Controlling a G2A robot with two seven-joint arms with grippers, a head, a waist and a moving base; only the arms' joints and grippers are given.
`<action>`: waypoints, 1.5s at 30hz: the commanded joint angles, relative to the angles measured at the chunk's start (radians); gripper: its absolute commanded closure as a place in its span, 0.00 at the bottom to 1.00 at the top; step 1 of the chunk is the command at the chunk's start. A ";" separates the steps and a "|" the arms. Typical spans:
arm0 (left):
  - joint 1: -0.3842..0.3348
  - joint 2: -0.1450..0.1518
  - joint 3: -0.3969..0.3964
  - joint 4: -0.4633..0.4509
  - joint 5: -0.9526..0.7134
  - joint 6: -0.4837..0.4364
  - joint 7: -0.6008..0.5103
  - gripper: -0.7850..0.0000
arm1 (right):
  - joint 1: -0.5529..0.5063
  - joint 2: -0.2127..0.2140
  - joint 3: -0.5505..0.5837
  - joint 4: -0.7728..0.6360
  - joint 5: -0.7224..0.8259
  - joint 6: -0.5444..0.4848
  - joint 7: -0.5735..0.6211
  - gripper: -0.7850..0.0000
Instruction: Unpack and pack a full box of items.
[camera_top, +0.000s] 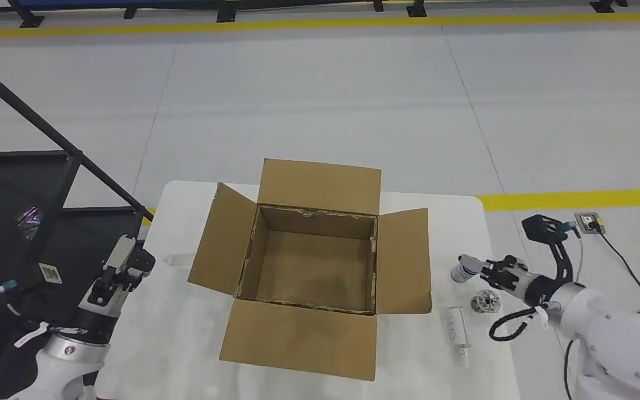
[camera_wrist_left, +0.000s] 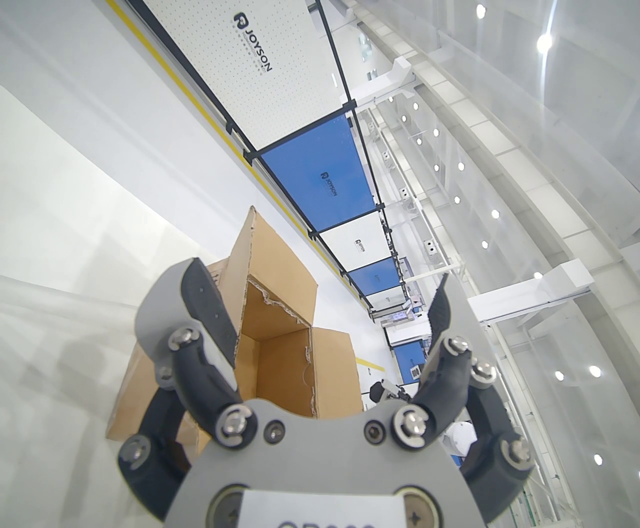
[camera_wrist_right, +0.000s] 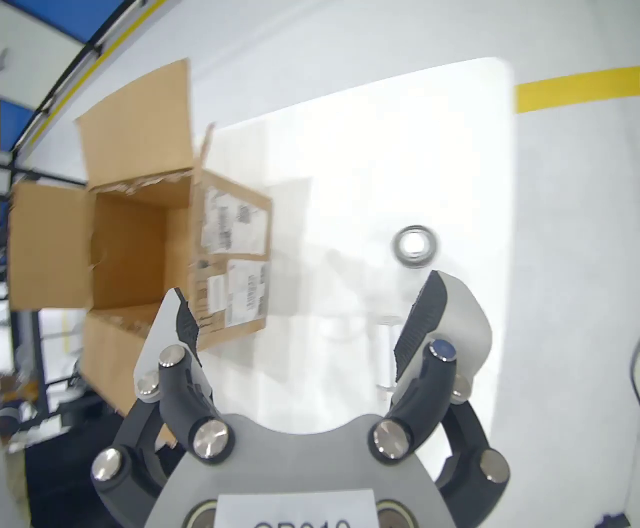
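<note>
The brown cardboard box (camera_top: 320, 187) stands in the middle of the white worktop (camera_top: 180, 340) with all 4 flaps folded outward. From the top view its floor looks bare, with no item lying inside, though the shaded corners under the near wall are hard to read, so something small could be tucked there.

Beside the box on the robot's right side, 3 items lie on the worktop. One is a small upright can. The others are a silver reel and a slim white tube (camera_top: 458, 330) lying on its side just nearer the robot. They are close together but apart, and none touches the box.

The right pincer (camera_wrist_right: 305, 295) hangs over that side of the worktop with its fingers spread wide and nothing between them. In its wrist view the can sits just beyond the fingertips.

The left pincer (camera_wrist_left: 320, 285) is off the opposite side of the box, well apart from it. Its fingers are also spread and hold nothing.

Judging by this, the unpacking half appears finished or very nearly so, since the box reads as emptied and its contents sit outside. The packing half is all to come: the can, the silver reel and the tube each have to be lifted and set back inside. The flaps may then need closing.
</note>
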 joint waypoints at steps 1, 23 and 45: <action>0.000 0.000 0.000 0.000 0.000 0.000 0.000 0.00 | 0.050 0.005 -0.043 0.053 0.011 0.000 0.037 0.00; 0.000 0.000 0.000 0.000 0.000 0.000 0.000 0.00 | 0.283 0.022 -0.393 0.304 0.026 0.024 0.056 0.00; 0.000 0.000 0.000 0.000 0.000 0.000 0.000 0.00 | 0.205 0.072 -0.275 0.082 -0.021 0.029 0.031 0.00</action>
